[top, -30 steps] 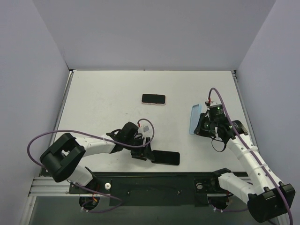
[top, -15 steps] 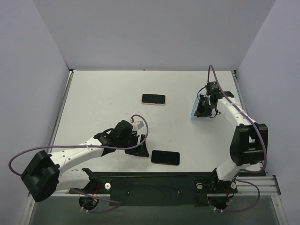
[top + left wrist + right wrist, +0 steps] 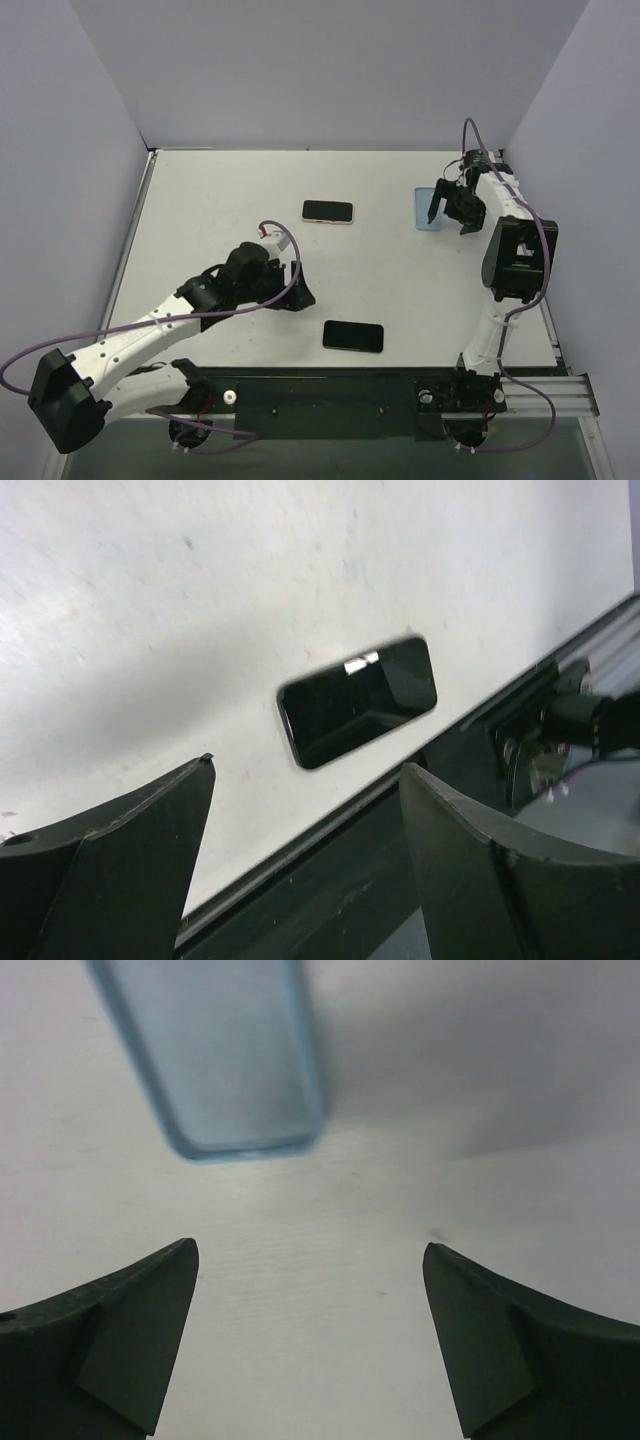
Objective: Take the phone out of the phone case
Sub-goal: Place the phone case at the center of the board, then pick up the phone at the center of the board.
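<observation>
Clerk: Moved since the earlier frame: right tool [image 3: 449, 214], gone from mid-right to the far right of the desk [image 3: 220, 220]. Phone case [image 3: 212, 1055], then carried tilted in that tool, now lies flat. Left tool [image 3: 290, 296], drawn back to the left, off the phone [image 3: 353, 336].

Checker: State of the tools?

Clerk: Right tool: fingers spread wide, nothing between them. Left tool: likewise spread, holding nothing.

Checker: Locations, task items?

Clerk: Phone: bare, dark face up, flat on the desk close to its near edge, right of centre. It sits to the right of the left tool and nearer than it, apart from it; the left wrist view shows it beyond the gap between the fingers. Phone case: pale blue, empty, far right, just beyond the right tool's fingertips and not touching them. Phone and case well apart.

Checker: Other stock?

Clerk: One second handset [image 3: 328, 211], far centre, pale rim; possibly in a case of its own, too small to tell.

Checker: Step in hand?

Clerk: By judgement, the separation is done and this is the release and withdrawal. The next move calls for both arms to lift clear without nudging either item.
</observation>
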You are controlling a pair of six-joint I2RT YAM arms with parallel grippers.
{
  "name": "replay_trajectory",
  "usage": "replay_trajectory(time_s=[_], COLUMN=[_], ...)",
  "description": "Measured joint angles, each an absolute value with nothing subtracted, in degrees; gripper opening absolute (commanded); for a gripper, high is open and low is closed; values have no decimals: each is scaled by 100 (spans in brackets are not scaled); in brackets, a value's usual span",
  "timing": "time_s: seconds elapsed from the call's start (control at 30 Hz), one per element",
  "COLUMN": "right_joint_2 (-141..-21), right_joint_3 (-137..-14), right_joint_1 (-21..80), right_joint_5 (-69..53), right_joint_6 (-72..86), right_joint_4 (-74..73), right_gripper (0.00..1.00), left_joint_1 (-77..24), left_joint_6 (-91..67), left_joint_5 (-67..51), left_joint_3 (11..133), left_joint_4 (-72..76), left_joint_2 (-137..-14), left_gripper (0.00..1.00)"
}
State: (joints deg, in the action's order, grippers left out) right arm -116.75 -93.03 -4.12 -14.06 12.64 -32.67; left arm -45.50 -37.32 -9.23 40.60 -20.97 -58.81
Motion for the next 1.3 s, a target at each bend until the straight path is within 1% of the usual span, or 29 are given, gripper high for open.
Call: replay_trajectory(time_s=[0.13,0.2,0.27,0.3,0.37,0.4,0.43,0.5,0.53,0.57,0.6,0.77,0.87,1.1,1.3], right_joint_2=[-11275,-10694,-9970,-9478,-8683,-8272,-7909,-7319,-7113,-6978,-6879,-6477,-5935,-4665,-4340], right_joint_3=[-9155,-8809,-8399,-8103,-7647,-7389,-7126,-6619,-6390,-6191,-6016,-5374,-5159,-4816,-4766], right_joint_1=[-464,-270,141,523,1251,1653,1955,2237,2265,2281,2311,2377,2410,2414,2414], right_joint_5=[-235,69,281,336,272,123,-49,-331,-408,-464,-517,-764,-941,-1028,-1026], right_joint_6=[1302,1413,1520,1594,1719,1802,1914,2130,2224,2309,2390,2639,2705,2858,2958], right_joint_4=[-3767,-3830,-3806,-3693,-3465,-3328,-3186,-2978,-2923,-2897,-2877,-2853,-2847,-2812,-2816], right_gripper=[91,91,91,91,91,91,91,91,91,91,90,86,86,86,86], left_joint_1=[-4064,-3656,-3201,-3061,-2742,-2620,-2506,-2311,-2204,-2095,-1973,-1608,-1570,-1577,-1579], left_joint_6=[-3765,-3874,-4045,-4101,-4160,-4143,-4091,-3966,-3907,-3850,-3817,-3636,-3498,-3559,-3946], left_joint_5=[-602,-563,-585,-585,-718,-819,-941,-1146,-1302,-1433,-1573,-1872,-2001,-2480,-3153], left_joint_3=[4659,4849,5030,5103,5439,5712,6084,6770,7105,7373,7638,8672,9251,9924,10016], left_joint_4=[-2167,-1986,-1638,-1492,-1214,-1170,-1168,-1070,-969,-836,-687,-246,51,325,816], left_joint_2=[-6226,-6460,-6827,-7008,-7596,-7977,-8394,-9209,-9627,-9985,-10366,-11824,-12589,-13598,-13865], left_gripper=[86,86,86,84,84,84,81,80,79,75,72,73,75,75,73])
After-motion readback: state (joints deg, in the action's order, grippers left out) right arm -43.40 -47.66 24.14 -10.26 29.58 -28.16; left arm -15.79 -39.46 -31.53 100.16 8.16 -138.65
